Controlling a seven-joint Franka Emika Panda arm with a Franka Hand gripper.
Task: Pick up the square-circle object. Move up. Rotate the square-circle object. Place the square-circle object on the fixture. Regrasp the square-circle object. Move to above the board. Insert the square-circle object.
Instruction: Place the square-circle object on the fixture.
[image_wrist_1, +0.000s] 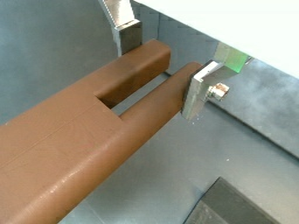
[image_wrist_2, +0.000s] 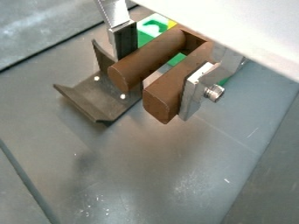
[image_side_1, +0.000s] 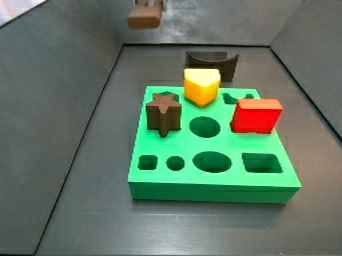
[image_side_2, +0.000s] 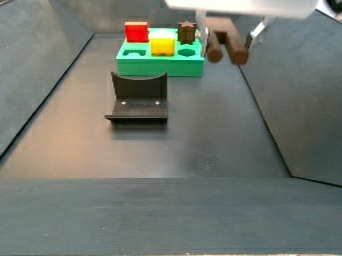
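- The gripper (image_wrist_2: 155, 68) is seen raised well above the floor, closed onto the square-circle object (image_wrist_2: 163, 74) with both silver fingers (image_wrist_2: 197, 90) pressed against its sides
- The square-circle object (image_wrist_1: 82, 131) is held clear of every surface; in a side view (image_side_2: 222, 44) it hangs near the board (image_side_2: 160, 60)
- The fixture (image_side_2: 138, 95) stands on the dark floor (image_side_2: 174, 140), apart from the board and below the held piece
- On the board (image_side_1: 214, 150) a yellow block (image_side_1: 201, 86), a red block (image_side_1: 257, 115) and a dark star-shaped peg (image_side_1: 163, 113) are seated
- In a side view the gripper (image_side_1: 144, 13) is cut off at the frame edge; the held piece is probably the brown shape there
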